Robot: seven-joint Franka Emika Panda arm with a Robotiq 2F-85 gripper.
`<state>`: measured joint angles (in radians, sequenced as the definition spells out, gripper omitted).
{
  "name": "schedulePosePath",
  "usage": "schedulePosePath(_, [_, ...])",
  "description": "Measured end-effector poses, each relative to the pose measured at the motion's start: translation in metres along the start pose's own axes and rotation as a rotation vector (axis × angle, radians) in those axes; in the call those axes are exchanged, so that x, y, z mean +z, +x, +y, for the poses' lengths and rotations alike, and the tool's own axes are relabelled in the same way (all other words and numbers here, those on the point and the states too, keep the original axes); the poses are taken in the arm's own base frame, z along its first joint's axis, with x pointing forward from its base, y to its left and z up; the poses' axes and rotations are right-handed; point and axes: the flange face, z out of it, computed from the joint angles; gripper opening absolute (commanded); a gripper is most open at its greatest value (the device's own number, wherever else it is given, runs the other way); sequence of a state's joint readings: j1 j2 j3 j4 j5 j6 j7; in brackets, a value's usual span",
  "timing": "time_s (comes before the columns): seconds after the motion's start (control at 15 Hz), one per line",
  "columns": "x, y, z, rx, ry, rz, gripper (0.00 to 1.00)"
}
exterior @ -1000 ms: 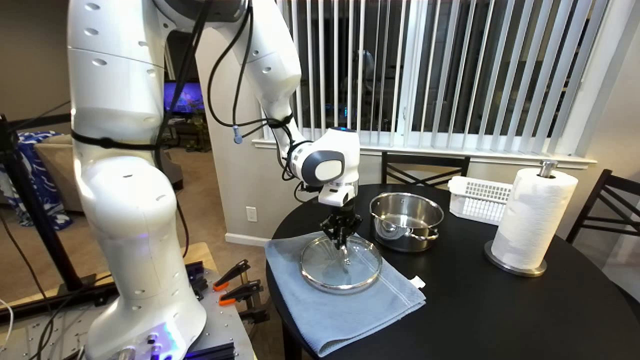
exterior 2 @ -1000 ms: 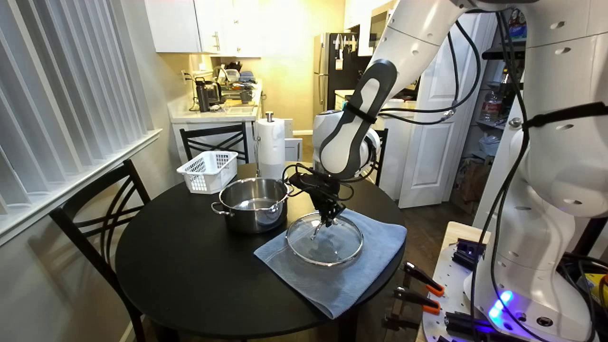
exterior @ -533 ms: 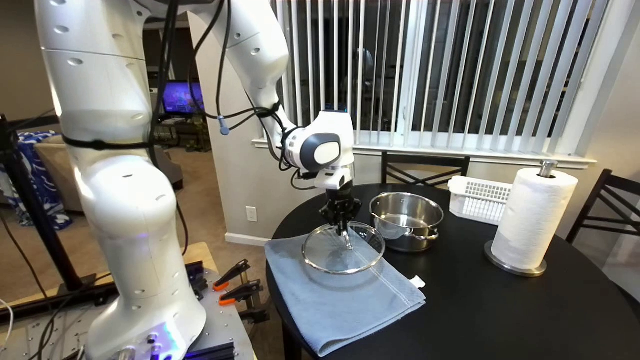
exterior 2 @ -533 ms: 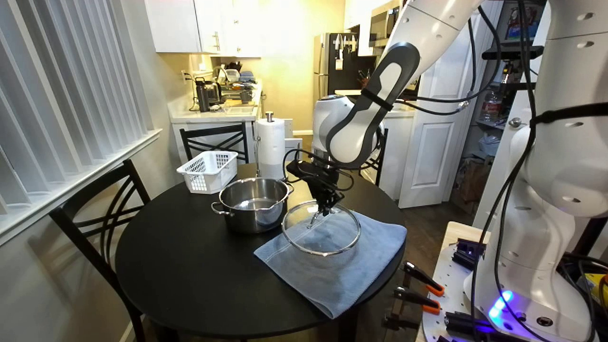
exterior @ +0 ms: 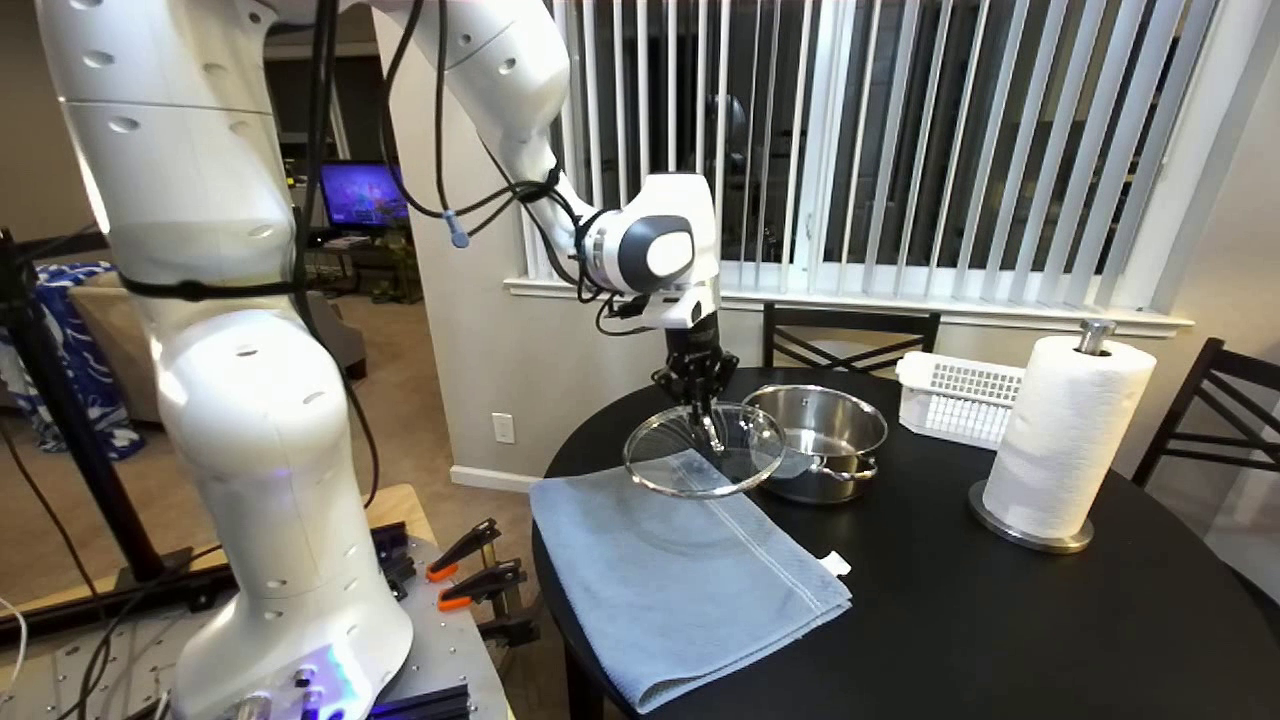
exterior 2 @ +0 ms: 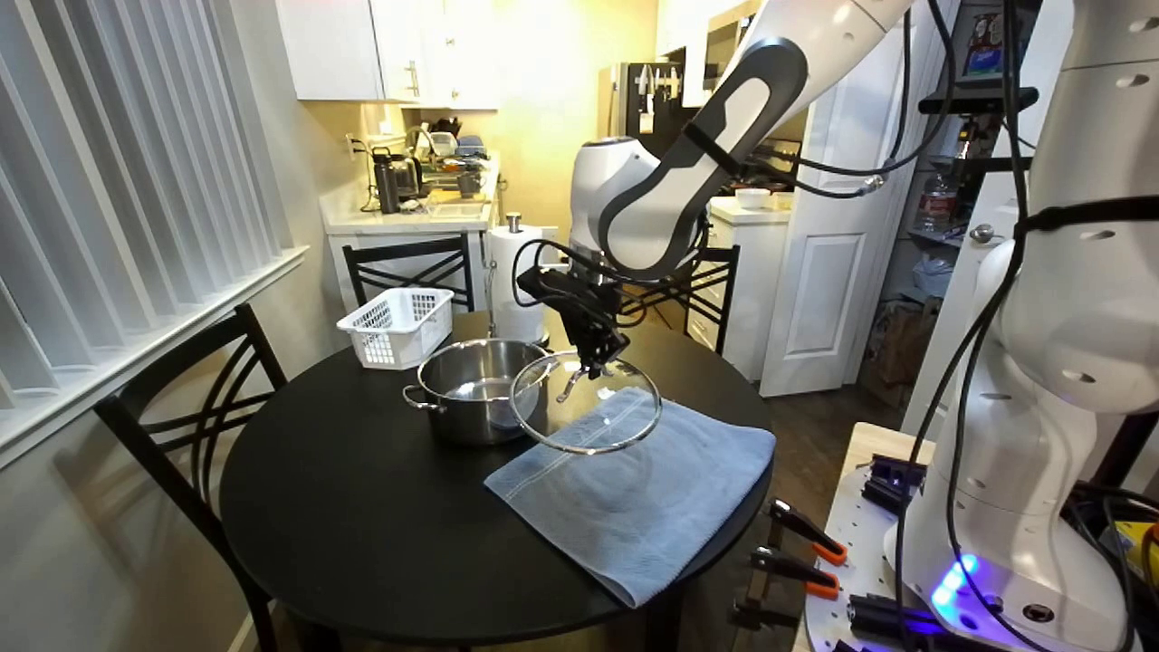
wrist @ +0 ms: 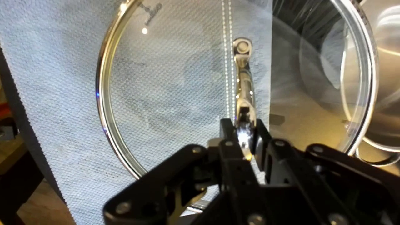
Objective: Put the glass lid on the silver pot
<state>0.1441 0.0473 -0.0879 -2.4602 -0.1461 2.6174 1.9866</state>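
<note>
The glass lid [exterior: 662,462] is a clear disc with a metal rim and a metal arch handle [wrist: 244,84]. My gripper [wrist: 244,132] is shut on one end of that handle. In both exterior views the gripper [exterior: 703,408] [exterior 2: 593,369] holds the lid [exterior 2: 598,421] in the air, slightly tilted, above the towel's edge beside the pot. The silver pot [exterior: 835,470] stands open on the table, also in an exterior view [exterior 2: 489,417]. The lid's rim overlaps the pot's side in both exterior views. In the wrist view the pot [wrist: 389,109] shows partly at the right edge.
A folded blue towel [exterior: 690,600] lies on the round black table [exterior: 980,620]. Beyond the pot stand a white plastic basket [exterior: 960,400] and a paper towel roll [exterior: 1065,440] on a metal stand. Black chairs [exterior 2: 208,435] surround the table.
The lid has risen off the towel with my gripper and moved toward the pot. It was lying flat on the towel one second ago. The pot has not moved.
</note>
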Motion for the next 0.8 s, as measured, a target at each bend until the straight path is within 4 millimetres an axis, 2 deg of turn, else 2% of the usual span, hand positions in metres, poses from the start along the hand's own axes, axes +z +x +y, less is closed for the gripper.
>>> schedulePosePath(0.4, [-0.045,-0.023,-0.048,0.018,0.01,0.014,0.07])
schedulePosePath(0.53, [-0.051,-0.027,-0.062,0.022,0.002,0.022,0.07])
schedulePosePath(0.8, [-0.047,-0.032,-0.097,0.057,0.013,0.021,0.07])
